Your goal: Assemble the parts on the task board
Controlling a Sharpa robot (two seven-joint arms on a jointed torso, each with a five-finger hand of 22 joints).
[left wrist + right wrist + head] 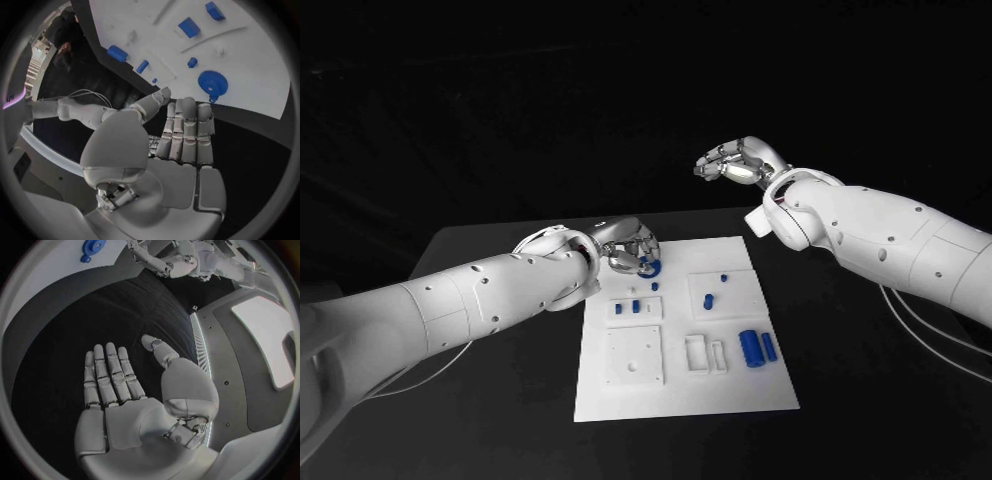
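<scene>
The task board (678, 400) lies mid-table; your blue gear (649, 268) sits near its far left corner. Your left hand (629, 252) hovers there, fingers partly curled, empty. Your right hand (128, 400) is spread, empty, beyond the table's far edge.

No readable text anywhere — no labels, brand marks, numbers or signs could be made out on the task board (733, 395), the blue parts (756, 347) or either arm. Board surface was plain white with moulded recesses only — nothing printed that showed.
</scene>
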